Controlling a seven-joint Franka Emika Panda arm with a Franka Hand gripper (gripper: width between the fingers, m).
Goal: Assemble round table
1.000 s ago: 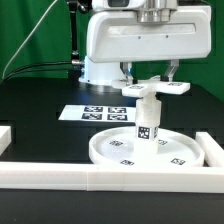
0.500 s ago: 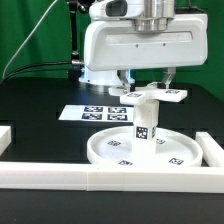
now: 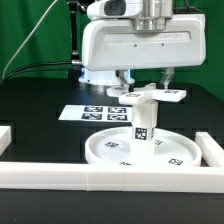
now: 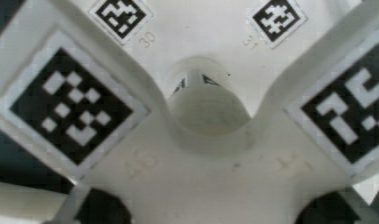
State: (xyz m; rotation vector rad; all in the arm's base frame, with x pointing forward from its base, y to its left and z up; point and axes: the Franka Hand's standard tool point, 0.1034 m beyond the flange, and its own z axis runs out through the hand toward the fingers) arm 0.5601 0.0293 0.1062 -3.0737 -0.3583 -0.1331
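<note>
The big round rimmed disc (image 3: pixel 112 150) lies flat on the black table near the front. The short thick leg (image 3: pixel 146 122) stands upright on its middle. The cross-shaped foot piece (image 3: pixel 152 95) sits level on top of the leg. My gripper (image 3: pixel 146 82) hangs straight above, one finger on each side of the foot piece, and is shut on it. In the wrist view the foot piece (image 4: pixel 204 170) fills the frame with tagged arms and a central hub. Dark finger pads (image 4: pixel 106 205) press its two sides around my gripper (image 4: pixel 212 205).
The marker board (image 3: pixel 92 113) lies flat behind the disc toward the exterior view's left. Long white border rails run along the front (image 3: pixel 90 178) and the exterior view's right (image 3: pixel 212 150); a rail end shows at the left (image 3: pixel 5 135). A green curtain hangs behind.
Since one second ago the gripper and the foot piece have turned and sunk slightly on the leg. The gripper, foot piece, leg and disc have moved slightly to the exterior view's left in the last half second.
</note>
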